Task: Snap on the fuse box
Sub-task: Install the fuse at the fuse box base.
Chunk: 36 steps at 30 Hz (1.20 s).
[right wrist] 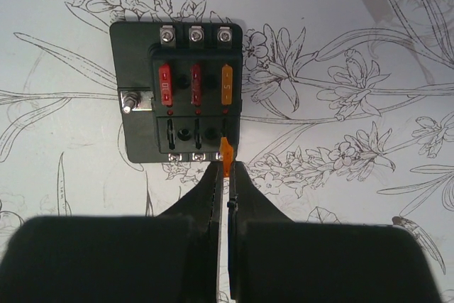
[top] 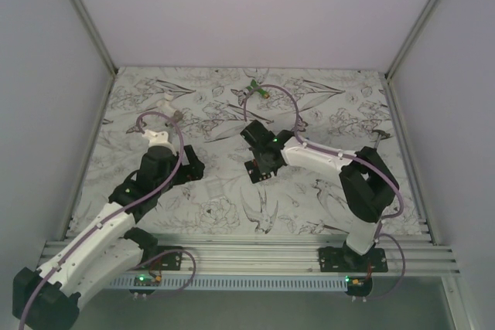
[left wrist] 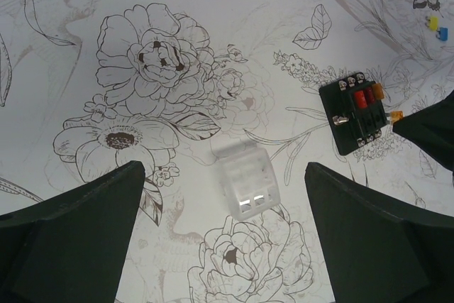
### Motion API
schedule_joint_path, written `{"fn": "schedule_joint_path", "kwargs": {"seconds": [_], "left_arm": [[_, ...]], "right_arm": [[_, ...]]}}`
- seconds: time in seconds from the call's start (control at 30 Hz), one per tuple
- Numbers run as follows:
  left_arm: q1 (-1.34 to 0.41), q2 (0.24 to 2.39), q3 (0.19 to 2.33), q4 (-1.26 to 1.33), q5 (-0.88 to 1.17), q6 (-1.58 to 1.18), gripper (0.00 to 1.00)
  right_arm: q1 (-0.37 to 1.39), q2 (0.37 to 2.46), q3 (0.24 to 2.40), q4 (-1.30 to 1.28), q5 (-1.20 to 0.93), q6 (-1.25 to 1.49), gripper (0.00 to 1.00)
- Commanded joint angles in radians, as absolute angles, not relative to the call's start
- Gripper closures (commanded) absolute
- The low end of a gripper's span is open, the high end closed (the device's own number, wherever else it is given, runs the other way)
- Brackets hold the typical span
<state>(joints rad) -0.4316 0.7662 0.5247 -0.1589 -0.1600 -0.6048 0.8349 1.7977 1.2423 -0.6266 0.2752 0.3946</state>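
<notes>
The fuse box (right wrist: pixel 181 94) is a flat black block lying on the flower-print table, with two red fuses and an orange one in its upper row and bare slots in the lower row. My right gripper (right wrist: pixel 226 169) is shut on a small orange fuse (right wrist: pixel 226 155), whose tip is at the box's lower right slot. The left wrist view shows the fuse box (left wrist: pixel 353 113) at right. My left gripper (left wrist: pixel 223 168) hangs open above a clear plastic cover (left wrist: pixel 247 181) lying on the table between its fingers. From above, the right gripper (top: pixel 261 161) hides most of the box.
Loose yellow (left wrist: pixel 432 23) and blue (left wrist: pixel 443 33) fuses lie at the far right of the left wrist view. A green-and-white tool (top: pixel 257 89) and a small white part (top: pixel 165 103) rest near the table's back. Walls close in both sides.
</notes>
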Motion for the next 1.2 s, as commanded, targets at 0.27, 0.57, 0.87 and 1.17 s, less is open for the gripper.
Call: {"fn": "schedule_joint_path", "kwargs": {"seconds": [0.27,0.57,0.87,1.17], "left_arm": [[-0.419,0.78,0.552,-0.181,-0.172,-0.593,0.0],[-0.419,0.78,0.552,-0.181,-0.166,-0.595,0.0],[-0.419,0.782,0.552,-0.18,-0.161,-0.596,0.0],[-0.417,0.778,0.551,-0.181,-0.159,-0.598,0.0]], "right_arm": [[0.846,1.841,1.3,-0.666,0.311,0.374,1.0],[0.851,1.866,1.313,-0.677,0.314,0.369,1.0],[0.863,1.884,1.338,-0.704,0.324,0.364,0.92],[0.867,1.862,1.351,-0.702,0.318,0.364,0.69]]}}
